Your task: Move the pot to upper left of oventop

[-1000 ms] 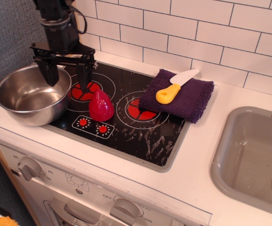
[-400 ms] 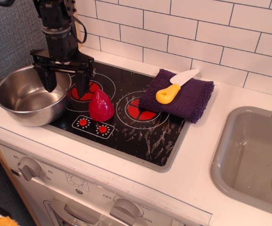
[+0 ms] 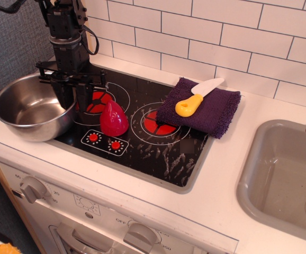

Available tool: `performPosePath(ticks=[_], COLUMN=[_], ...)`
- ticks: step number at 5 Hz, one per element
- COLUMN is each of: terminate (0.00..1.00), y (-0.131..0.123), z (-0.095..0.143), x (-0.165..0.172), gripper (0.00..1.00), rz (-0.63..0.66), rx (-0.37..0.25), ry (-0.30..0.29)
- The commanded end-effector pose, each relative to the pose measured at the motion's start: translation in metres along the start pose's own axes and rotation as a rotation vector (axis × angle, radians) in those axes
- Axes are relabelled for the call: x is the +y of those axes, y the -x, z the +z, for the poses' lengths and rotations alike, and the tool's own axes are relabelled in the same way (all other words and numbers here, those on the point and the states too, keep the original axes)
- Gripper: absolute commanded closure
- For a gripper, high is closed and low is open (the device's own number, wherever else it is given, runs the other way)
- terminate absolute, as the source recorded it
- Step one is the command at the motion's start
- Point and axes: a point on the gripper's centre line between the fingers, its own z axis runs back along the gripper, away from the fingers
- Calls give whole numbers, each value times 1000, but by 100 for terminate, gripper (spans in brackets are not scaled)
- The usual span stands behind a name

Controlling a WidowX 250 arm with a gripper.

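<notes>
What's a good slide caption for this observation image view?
Robot tool straddles the right rim of the steel pot at the oventop's left edge.

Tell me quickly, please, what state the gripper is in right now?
Gripper: partly open over the right rim of the pot, one finger inside and one outside.

A single view looks down from above the front right of the toy kitchen, angled toward 11 o'clock and fairly near. The glossy black rectangular cooktop (image 3: 142,124) fills the middle, the white tiled wall (image 3: 222,37) runs along 12 o'clock, and the grey sink basin (image 3: 280,180) is cut off at 4 o'clock.
</notes>
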Motion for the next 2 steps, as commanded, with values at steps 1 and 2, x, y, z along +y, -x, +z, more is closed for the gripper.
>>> performPosePath(ticks=[1,2], terminate=[0,0], y=[1,4], z=[16,22], x=[3,2], gripper=[100,100], rz=[8,7], rx=[-49,-66], ry=[-7,-13])
